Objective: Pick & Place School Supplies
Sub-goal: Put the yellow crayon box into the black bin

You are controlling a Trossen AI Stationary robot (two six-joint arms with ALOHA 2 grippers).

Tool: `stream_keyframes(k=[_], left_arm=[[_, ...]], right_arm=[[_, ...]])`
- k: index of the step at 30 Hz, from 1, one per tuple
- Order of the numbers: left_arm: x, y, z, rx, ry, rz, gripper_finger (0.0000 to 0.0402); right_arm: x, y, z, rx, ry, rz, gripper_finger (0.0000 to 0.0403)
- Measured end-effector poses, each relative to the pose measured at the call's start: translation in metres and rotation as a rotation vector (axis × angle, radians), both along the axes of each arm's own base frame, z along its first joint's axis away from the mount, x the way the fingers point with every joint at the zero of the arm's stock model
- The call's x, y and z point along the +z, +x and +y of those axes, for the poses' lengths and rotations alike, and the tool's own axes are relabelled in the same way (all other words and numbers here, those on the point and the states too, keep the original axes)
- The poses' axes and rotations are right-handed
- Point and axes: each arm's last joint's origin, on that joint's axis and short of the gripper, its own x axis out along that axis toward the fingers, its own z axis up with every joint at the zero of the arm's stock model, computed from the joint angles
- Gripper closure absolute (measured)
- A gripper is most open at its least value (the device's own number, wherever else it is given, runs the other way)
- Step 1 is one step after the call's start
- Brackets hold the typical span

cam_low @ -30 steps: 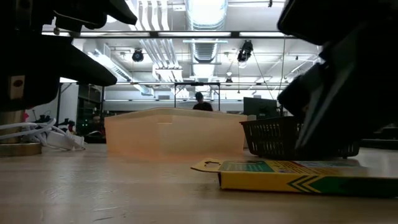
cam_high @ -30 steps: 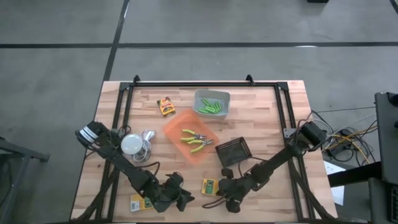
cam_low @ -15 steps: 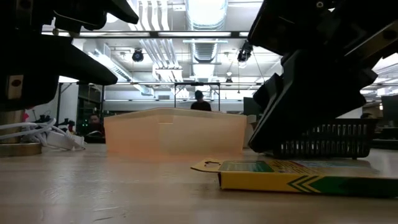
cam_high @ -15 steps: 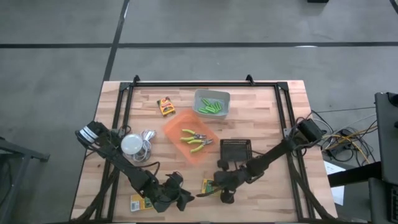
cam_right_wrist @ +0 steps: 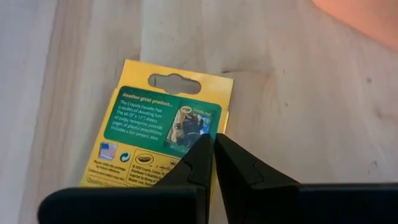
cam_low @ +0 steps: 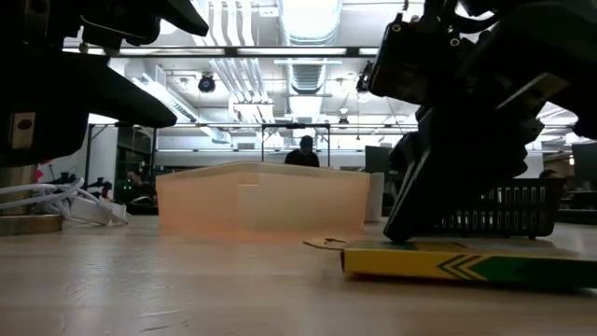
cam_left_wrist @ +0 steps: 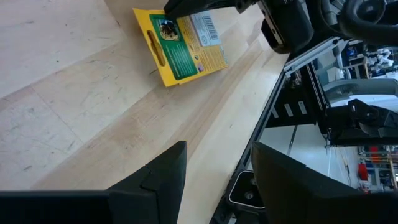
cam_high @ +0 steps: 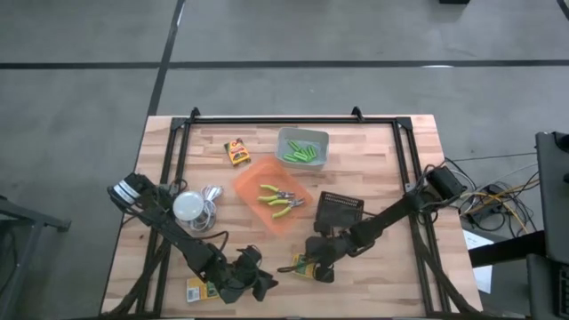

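Note:
A yellow-and-green printed box (cam_high: 300,267) lies flat on the table near its front edge, printed back up (cam_right_wrist: 163,144). My right gripper (cam_high: 313,266) is shut with its tips down on this box. My left gripper (cam_high: 260,284) hovers open just left of it, nothing between its fingers (cam_left_wrist: 217,180), with the box (cam_left_wrist: 185,48) ahead of it. A second box (cam_high: 197,291) lies at the front left and a third (cam_high: 236,152) at the far left. Green sticks fill the grey bin (cam_high: 304,148). Two green-handled pliers lie in the orange bin (cam_high: 274,196). My right gripper touches the box's upper printed face with its shut fingertips (cam_right_wrist: 205,149), at the edge of the green panel (cam_right_wrist: 186,127). The fingers slant down from the table's right side. The box lies flat on the wood (cam_low: 466,264).
A black mesh basket (cam_high: 340,211) sits right of the orange bin, under my right arm. A white round thing with coiled cable (cam_high: 190,206) lies at the left, beside my left arm. A black frame (cam_high: 267,122) rims the table.
My right gripper, shut throughout, has moved from the near edge toward the far-left and tipped down onto the yellow box. The box has shifted a little on the table. The black mesh basket under the arm has turned slightly.

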Motion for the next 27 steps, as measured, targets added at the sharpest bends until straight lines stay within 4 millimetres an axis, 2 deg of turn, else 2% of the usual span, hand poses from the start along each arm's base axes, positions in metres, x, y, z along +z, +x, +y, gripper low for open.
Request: stream_keyframes(k=[6,12,16,21,25,27], left_arm=[[0.000,0.000,0.000,0.003,-0.005,0.001,0.0216],[0.000,0.000,0.000,0.003,-0.003,0.001,0.0216],[0.000,0.000,0.000,0.004,-0.003,0.001,0.0216],[0.000,0.000,0.000,0.002,-0.002,-0.001,0.0216],[0.000,0.000,0.000,0.000,0.003,0.001,0.0216],[0.000,0.000,0.000,0.000,0.004,0.001,0.0216]], right_arm=[[0.004,0.000,0.000,-0.173,0.132,0.028,0.0385],[0.008,0.003,0.003,-0.265,0.176,0.020,0.0385],[0.019,0.005,0.009,-0.226,0.057,-0.063,0.0385],[0.048,0.015,0.020,-0.097,0.002,-0.179,0.0385],[0.051,0.022,0.028,0.022,0.037,-0.161,0.0385],[0.046,0.022,0.028,0.030,0.026,-0.147,0.0385]])
